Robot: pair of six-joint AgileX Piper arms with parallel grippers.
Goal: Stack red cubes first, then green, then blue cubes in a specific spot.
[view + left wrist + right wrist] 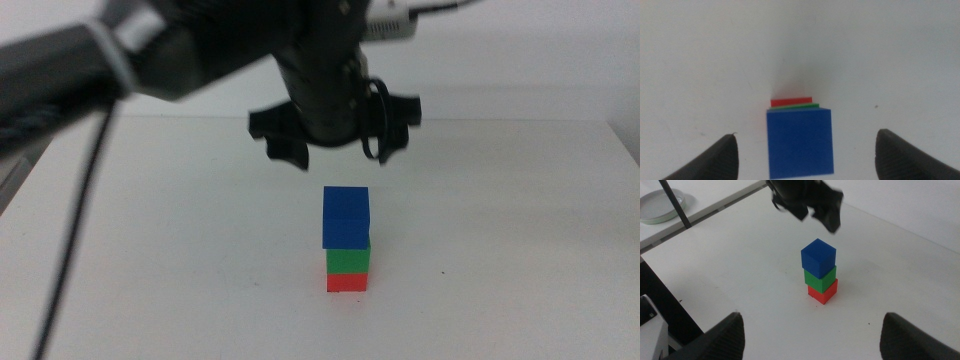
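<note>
A three-cube stack stands on the white table: the red cube [347,281] at the bottom, the green cube [348,260] on it, the blue cube [346,216] on top, set slightly off-centre. My left gripper [335,135] hovers open just above the stack, touching nothing. From the left wrist the blue cube [800,142] sits between the spread jaws, with slivers of the green cube [797,106] and red cube [791,102] behind it. My right gripper [812,335] waits open well back; its view shows the blue cube [818,255], green cube [820,279] and red cube [823,293].
The left arm and its dark cable [75,230] cross the left part of the table. A pale round dish [660,206] lies beyond the table edge in the right wrist view. The white tabletop [520,250] carries a few small dark specks.
</note>
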